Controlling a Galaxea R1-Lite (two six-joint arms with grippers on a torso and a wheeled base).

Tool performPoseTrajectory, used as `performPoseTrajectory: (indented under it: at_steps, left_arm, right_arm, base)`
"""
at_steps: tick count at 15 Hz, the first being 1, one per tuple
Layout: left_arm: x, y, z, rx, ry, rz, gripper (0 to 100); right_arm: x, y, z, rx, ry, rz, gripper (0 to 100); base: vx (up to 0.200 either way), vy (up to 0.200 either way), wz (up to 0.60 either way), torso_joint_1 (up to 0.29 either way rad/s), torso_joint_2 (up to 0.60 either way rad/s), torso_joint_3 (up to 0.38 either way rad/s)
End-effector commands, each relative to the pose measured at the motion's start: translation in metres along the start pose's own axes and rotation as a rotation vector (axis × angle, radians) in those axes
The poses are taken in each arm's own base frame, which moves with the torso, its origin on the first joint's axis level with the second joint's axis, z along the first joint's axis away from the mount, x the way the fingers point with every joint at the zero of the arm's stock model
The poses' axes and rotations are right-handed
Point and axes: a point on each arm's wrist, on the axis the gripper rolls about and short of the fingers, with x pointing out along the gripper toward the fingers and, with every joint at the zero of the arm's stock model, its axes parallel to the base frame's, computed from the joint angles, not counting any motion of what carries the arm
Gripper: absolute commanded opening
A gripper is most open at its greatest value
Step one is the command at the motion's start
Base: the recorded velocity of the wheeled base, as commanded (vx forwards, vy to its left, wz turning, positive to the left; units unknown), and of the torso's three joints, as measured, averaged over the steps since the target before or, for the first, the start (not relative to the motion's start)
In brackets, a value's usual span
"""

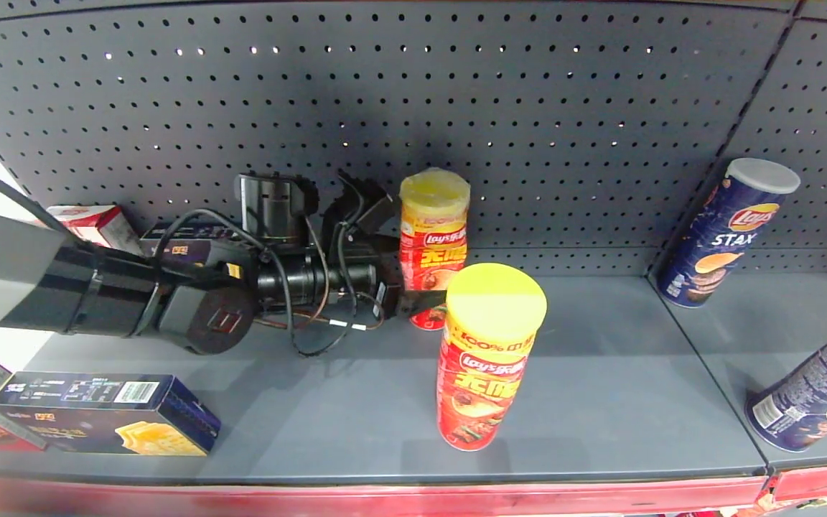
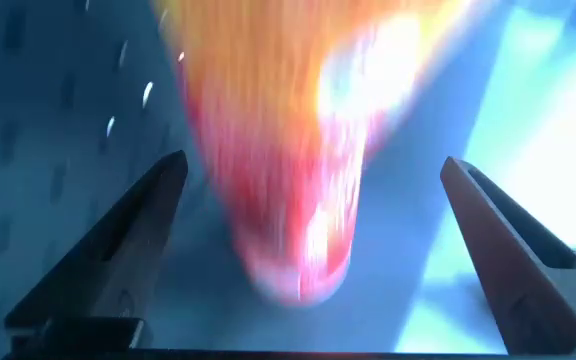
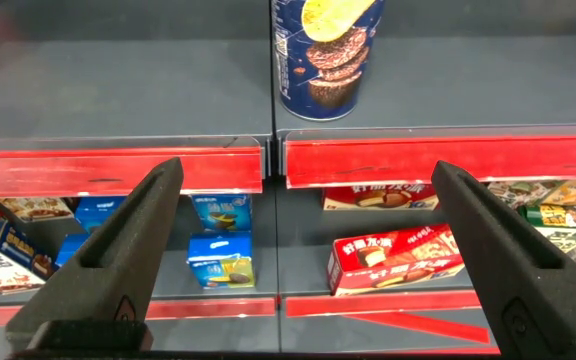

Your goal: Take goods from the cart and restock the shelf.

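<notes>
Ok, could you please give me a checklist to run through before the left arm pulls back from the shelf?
1. The left gripper is open, with gaps on both sides of the rear red can: ok.
2. The rear red can stands upright on the shelf: ok.
3. The front red can is clear of the arm's way out: cannot tell; it stands close by the gripper.
4. The blue box at the shelf's front left lies apart from the arm: ok.
5. The right gripper is open and empty: ok.
</notes>
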Motion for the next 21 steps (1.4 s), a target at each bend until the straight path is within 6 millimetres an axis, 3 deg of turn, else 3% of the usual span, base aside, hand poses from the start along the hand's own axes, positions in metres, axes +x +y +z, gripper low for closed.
performPoseTrajectory:
  at_steps: [1, 5, 21]
  left_arm:
    - [-0.026, -0.01, 0.006, 0.0, 0.024, 0.089, 100]
    - [-0.033, -0.011, 0.006, 0.046, 0.073, 0.221, 100]
    - [-0.033, 0.004, 0.001, 0.034, 0.13, 0.4, 100]
  right_arm:
    - [0.0, 0.0, 0.0, 0.0, 0.001, -0.001, 100]
    - [0.0, 0.0, 0.0, 0.0, 0.001, 0.001, 100]
    - [0.0, 0.0, 0.0, 0.0, 0.001, 0.001, 100]
  base:
    - [0.0, 0.0, 0.0, 0.0, 0.0, 0.0]
    - [0.0, 0.0, 0.0, 0.0, 0.0, 0.0]
    - [0.0, 0.0, 0.0, 0.0, 0.0, 0.0]
